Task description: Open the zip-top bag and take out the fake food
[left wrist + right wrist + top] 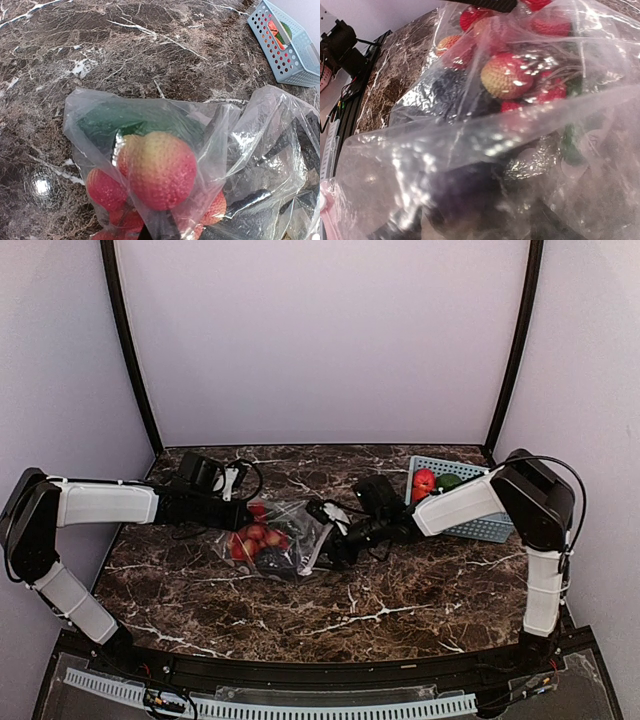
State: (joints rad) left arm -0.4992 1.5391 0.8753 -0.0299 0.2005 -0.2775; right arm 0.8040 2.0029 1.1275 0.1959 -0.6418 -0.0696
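The clear zip-top bag (292,528) lies crumpled mid-table between both arms. Inside it is fake food (255,537): red lychees (162,170), a green piece (125,120) and a dark purple piece (470,195). My left gripper (245,512) is at the bag's left end, shut on a fold of the film that gathers at the bottom of the left wrist view. My right gripper (335,540) is at the bag's right edge. Bag film (470,135) covers the right wrist view and hides its fingers, so their state does not show.
A light blue perforated basket (480,525) stands at the back right, holding a red piece (424,480) and a green piece (448,481); the left wrist view shows the basket (290,60) too. Black cables (238,475) loop behind the left wrist. Walls close off three sides.
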